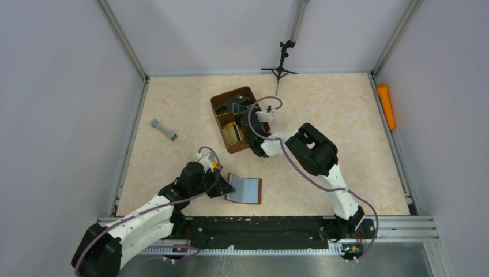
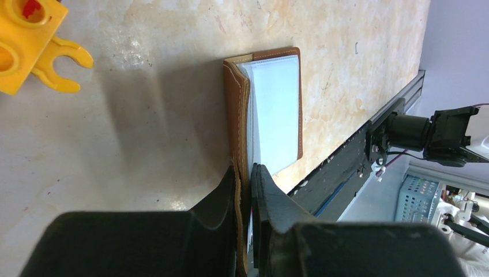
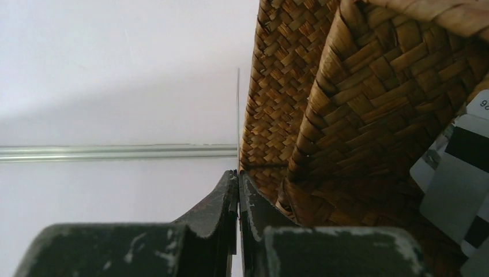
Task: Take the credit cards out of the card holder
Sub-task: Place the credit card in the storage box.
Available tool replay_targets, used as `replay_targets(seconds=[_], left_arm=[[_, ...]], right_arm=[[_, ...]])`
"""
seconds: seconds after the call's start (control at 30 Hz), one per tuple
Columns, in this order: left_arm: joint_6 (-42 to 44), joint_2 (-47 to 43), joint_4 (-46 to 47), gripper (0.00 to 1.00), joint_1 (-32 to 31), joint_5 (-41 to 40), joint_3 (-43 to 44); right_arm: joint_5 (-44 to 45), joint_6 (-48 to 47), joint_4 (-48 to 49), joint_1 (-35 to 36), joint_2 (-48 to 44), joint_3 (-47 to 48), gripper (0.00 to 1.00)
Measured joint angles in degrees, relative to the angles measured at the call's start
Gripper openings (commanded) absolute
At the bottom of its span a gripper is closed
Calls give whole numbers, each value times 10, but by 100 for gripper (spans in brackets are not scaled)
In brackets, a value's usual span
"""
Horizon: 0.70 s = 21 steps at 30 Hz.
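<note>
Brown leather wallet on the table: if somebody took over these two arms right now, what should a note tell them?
Left gripper: shut on one flap of the small brown leather card holder, which lies open on the beige table.
Right gripper: shut on a thin credit card, seen edge-on, beside the wall of the brown woven basket.
Done: light cards with dark stripes lie in the basket.
Left: release the held card, probably into the basket. Then check the holder, as I cannot tell whether any cards remain inside.
</note>
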Motion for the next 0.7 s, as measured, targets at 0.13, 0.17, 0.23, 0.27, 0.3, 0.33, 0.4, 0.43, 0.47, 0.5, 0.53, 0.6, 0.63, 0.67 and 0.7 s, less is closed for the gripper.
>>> replay_targets(seconds=[0.13,0.17,0.23,0.27,0.3,0.33,0.4,0.43,0.47,0.5,0.53,0.6,0.63,0.67,0.7], left_arm=[[0,-9,-1,0,0,0,0],[0,-12,-1,0,0,0,0],[0,-16,-3,0,0,0,0],[0,-18,-4,0,0,0,0],[0,-20,-5,0,1,0,0],[0,-22,-7,0,1,0,0],[0,-24,-9,0,2,0,0],[0,-26,-9,0,2,0,0],[0,-26,-10,0,2,0,0],[0,-28,-13,0,2,0,0],[0,-30,-15,0,3,0,0],[0,-33,-20,0,3,0,0],[0,-33,-22,0,3,0,0],[0,-35,-26,0,3,0,0],[0,-36,-28,0,3,0,0]], right_arm=[[0,10,1,0,0,8,26],[1,10,1,0,0,11,27],[0,12,2,0,0,15,29],[1,12,3,0,0,16,30],[0,12,2,0,0,16,30],[1,12,2,0,0,16,30],[1,12,3,0,0,16,30],[1,12,6,0,0,16,30],[1,10,10,0,0,14,30],[1,7,13,0,0,12,31],[1,1,18,0,-2,7,32],[-1,-19,23,0,-15,-14,36],[-4,-33,24,0,-26,-27,40],[-10,-50,23,0,-42,-43,41],[-17,-65,22,0,-61,-59,42]])
